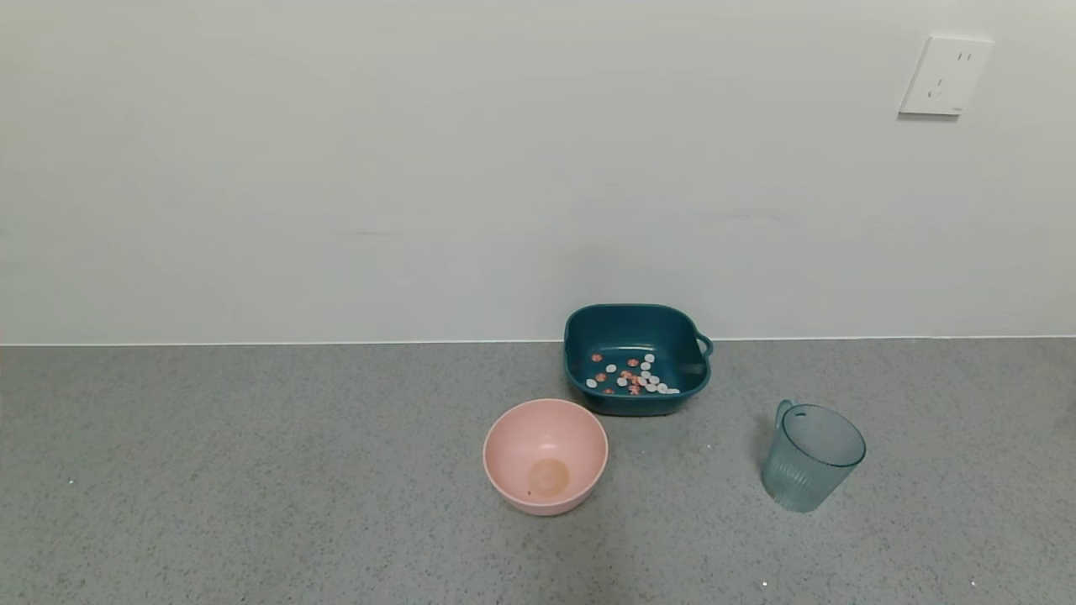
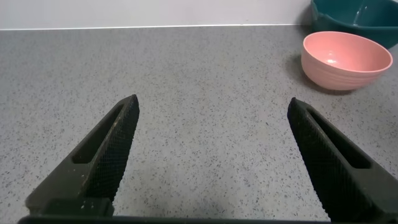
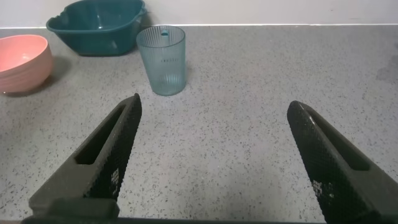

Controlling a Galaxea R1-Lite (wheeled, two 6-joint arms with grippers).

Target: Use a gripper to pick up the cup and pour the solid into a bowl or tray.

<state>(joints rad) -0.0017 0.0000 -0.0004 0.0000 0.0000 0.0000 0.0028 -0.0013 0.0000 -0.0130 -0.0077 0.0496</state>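
Observation:
The pale blue ribbed cup [image 1: 811, 456] stands upright and looks empty on the grey counter at the right; it also shows in the right wrist view [image 3: 161, 60]. The dark teal basin [image 1: 636, 322] sits at the back by the wall, with the white and pinkish-orange round pieces [image 1: 633, 376] lying in its bottom. It shows too in the right wrist view [image 3: 96, 28] and partly in the left wrist view [image 2: 357, 15]. Neither gripper shows in the head view. My right gripper [image 3: 211, 109] is open and empty, short of the cup. My left gripper [image 2: 212, 107] is open and empty over bare counter.
A round pink bowl [image 1: 545, 455] stands in front of the basin, with a faint orange mark inside; it shows in the left wrist view [image 2: 346, 60] and the right wrist view [image 3: 22, 61]. A white wall with a socket [image 1: 945, 76] backs the counter.

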